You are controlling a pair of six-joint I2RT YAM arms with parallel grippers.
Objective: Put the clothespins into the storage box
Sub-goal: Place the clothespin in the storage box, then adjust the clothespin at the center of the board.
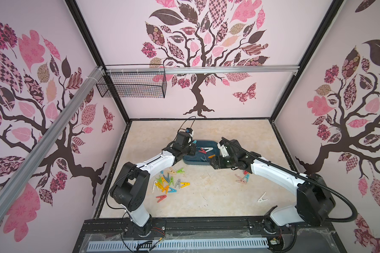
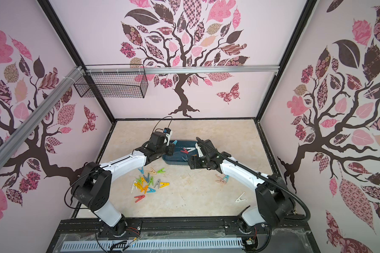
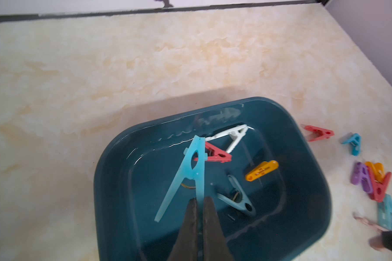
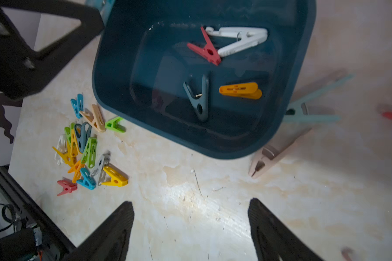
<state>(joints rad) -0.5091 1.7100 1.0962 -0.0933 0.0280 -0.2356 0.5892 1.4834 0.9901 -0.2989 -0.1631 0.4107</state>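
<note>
Over the storage box (image 3: 113,171), the left gripper (image 3: 199,201) clamps one leg of a blue clothespin (image 3: 190,167). It is likely light, stiff and slippery. The right gripper (image 4: 190,201) gapes empty.

- The marbled beige tabletop (image 1: 208,203) carried the storage box (image 1: 195,162) near its middle.
- A heap of clothespins (image 1: 169,183) lay toward its left.
- A beige-and-teal pair (image 1: 242,178) and a white clothespin (image 1: 262,197) lay toward its right.

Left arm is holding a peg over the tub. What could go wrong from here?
1. The left gripper pinches the light blue clothespin by one leg tip only. It may swing or drop early, near the storage box rim.
2. The right gripper, jaws open, hangs close to the box's corner and could nudge it.
</note>
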